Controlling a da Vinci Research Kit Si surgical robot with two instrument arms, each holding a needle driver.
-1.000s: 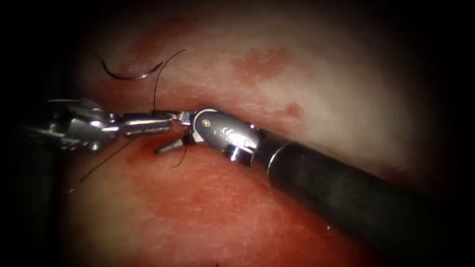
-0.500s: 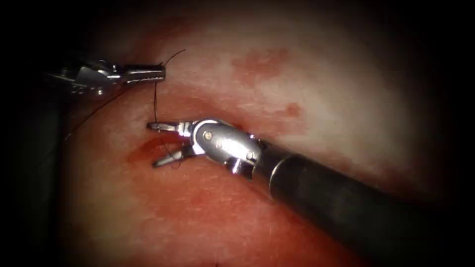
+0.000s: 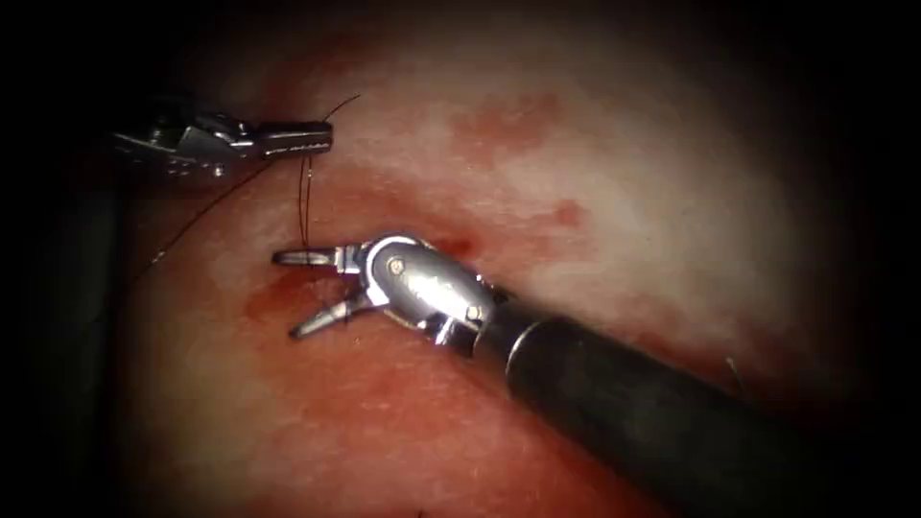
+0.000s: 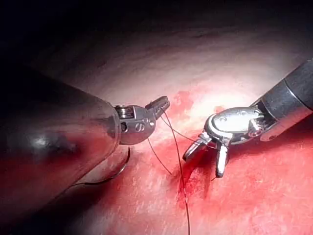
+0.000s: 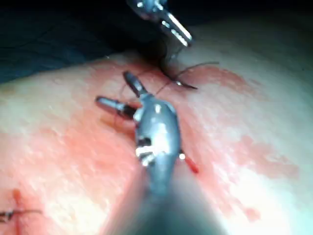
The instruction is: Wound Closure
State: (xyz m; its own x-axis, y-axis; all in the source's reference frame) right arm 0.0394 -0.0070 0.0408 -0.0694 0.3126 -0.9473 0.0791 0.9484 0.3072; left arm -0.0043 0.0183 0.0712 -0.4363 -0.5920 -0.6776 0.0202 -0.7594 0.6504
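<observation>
The thread (image 3: pixel 305 197) is pinched in the left tool (image 3: pixel 288 140), raised from the cut (image 3: pixel 288 288) in the tissue (image 3: pixel 595 173). The right tool (image 3: pixel 299 293) is spread, holding nothing. The needle (image 4: pixel 115 174) is seen lying on the tissue beside the left tool. Too hard a pull could snap the thread.

The right tool (image 3: pixel 305 293) has a dark matte shaft (image 3: pixel 614 403), a shiny rounded steel wrist with small screws, and slim silver jaws.

left pincer (image 3: pixel 312 139) upper left on tissue (image 3: pixel 595 182) | thread (image 3: pixel 305 197) below it | right pincer (image 3: pixel 297 293) beneath, well apart
</observation>
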